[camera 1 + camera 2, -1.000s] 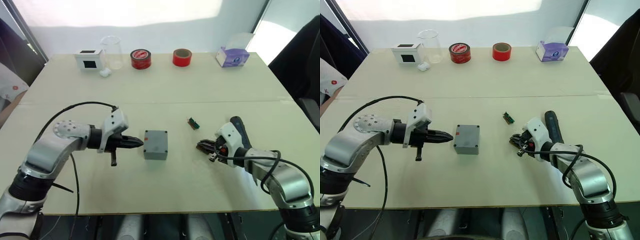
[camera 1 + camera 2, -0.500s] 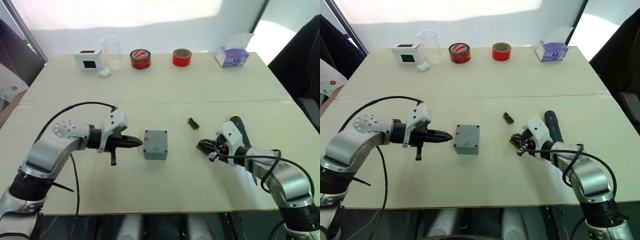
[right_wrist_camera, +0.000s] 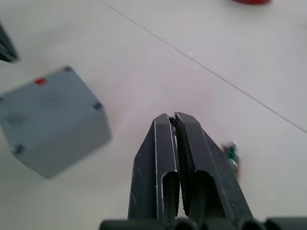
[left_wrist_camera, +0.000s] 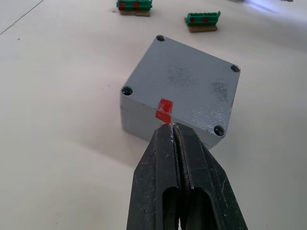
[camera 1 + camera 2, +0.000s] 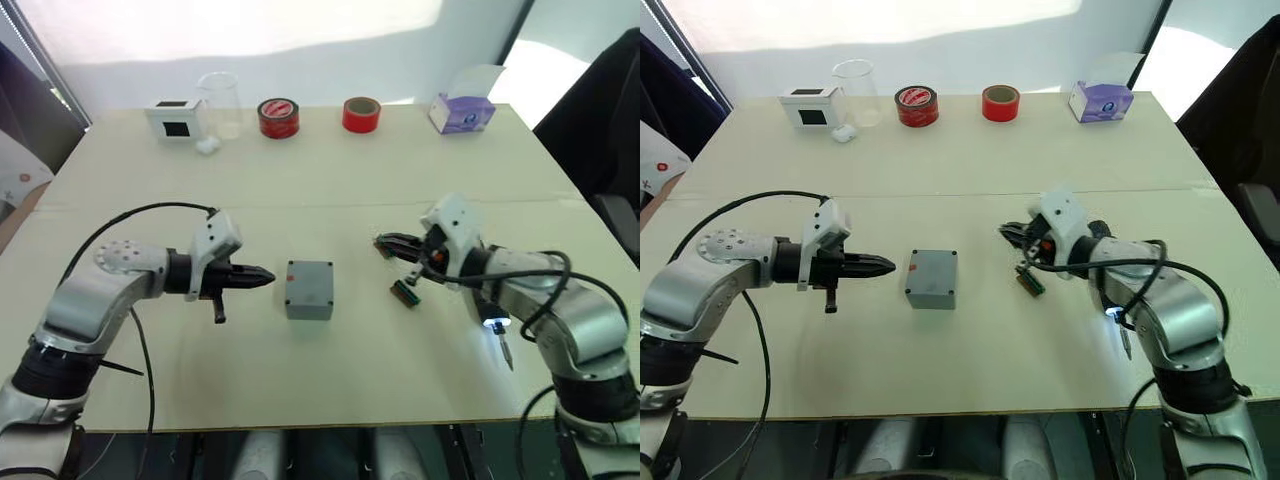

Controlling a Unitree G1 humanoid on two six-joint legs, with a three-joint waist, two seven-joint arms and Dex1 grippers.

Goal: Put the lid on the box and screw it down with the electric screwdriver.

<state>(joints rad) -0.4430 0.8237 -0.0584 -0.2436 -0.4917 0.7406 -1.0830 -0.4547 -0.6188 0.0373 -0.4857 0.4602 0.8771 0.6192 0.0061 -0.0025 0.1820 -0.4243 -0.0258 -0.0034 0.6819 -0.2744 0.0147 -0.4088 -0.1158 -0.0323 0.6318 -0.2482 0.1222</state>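
Gray box with lid on, centre of table, between two empty arms.

Nearest, right of box (image 5: 309, 289): electric screwdriver (image 5: 492, 318) lying released, lit bit toward table edge, long axis front-to-back. Right gripper (image 5: 384, 241) clenched empty, closer to it. Left gripper (image 5: 262, 277) clenched, just left of box. Lid (image 4: 189, 83) seated, screws unconfirmed.

Bright light is falling across the white wall (image 5: 300, 40) behind the pale counter (image 5: 320, 190), while dark panels (image 5: 30, 80) are flanking it.
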